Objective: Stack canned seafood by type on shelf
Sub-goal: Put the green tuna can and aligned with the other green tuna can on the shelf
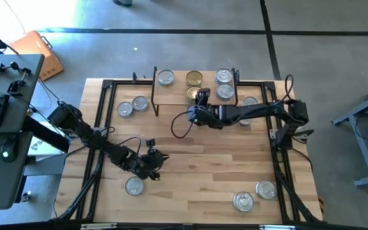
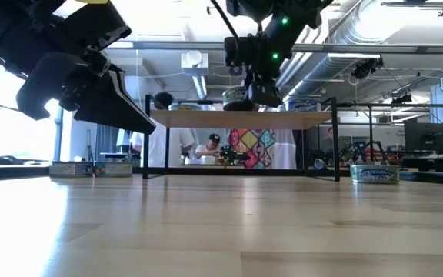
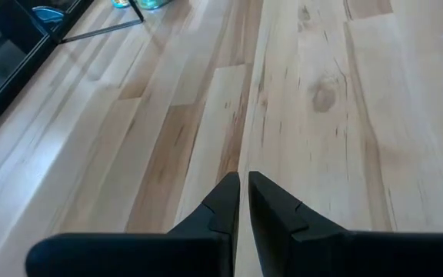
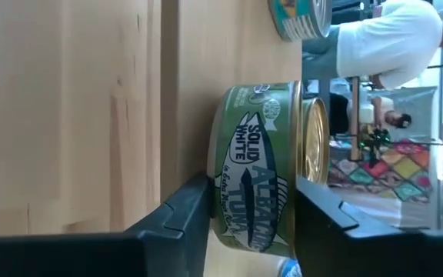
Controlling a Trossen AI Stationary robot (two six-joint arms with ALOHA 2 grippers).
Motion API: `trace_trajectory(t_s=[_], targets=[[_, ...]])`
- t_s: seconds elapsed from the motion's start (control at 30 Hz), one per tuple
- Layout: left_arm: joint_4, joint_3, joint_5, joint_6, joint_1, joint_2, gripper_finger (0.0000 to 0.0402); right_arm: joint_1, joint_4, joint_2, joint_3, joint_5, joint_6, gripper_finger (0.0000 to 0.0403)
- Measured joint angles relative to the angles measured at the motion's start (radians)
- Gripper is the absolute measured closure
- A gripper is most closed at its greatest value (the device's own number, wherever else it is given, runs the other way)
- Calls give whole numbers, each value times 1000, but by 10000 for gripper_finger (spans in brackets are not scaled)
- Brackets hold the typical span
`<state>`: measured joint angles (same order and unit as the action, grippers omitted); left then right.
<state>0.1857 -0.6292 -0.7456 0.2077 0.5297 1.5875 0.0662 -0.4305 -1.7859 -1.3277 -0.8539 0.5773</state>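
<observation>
Right end effector (image 1: 201,94) over shelf (image 1: 171,97), fingers (image 4: 183,211) either side of green-label gold-lidded tuna tin (image 4: 264,169), apparently touching its sides; grip or release unclear. Tin sits on shelf top. Second gold tin (image 1: 194,78) and silver tins (image 1: 166,78) also on shelf. Left end effector (image 1: 153,161) hovers above counter (image 1: 203,166), fingers closed, empty. More tins (image 1: 133,186) scattered on counter.
</observation>
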Motion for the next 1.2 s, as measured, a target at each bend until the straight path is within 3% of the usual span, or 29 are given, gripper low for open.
trace_trajectory(t_s=[0.17, 0.4, 0.6, 0.8, 1.0, 1.2], targets=[[0, 0, 0, 10, 0, 0, 381, -1, -6, -2, 1, 66, -29, 217], [0, 0, 1, 24, 0, 0, 381, -1, -66, -2, -25, 26, -142, 160], [-1, 0, 2, 26, 1, 0, 381, -2, -184, 12, -115, 22, -340, 156], [0, 0, 2, 26, 1, 0, 381, -21, -343, 14, -220, 103, -451, 155], [-1, 0, 2, 26, 1, 0, 381, -8, -271, 15, -214, 371, -371, 158], [-1, 0, 2, 26, 2, 0, 381, 61, -135, 14, -168, 377, -342, 203]])
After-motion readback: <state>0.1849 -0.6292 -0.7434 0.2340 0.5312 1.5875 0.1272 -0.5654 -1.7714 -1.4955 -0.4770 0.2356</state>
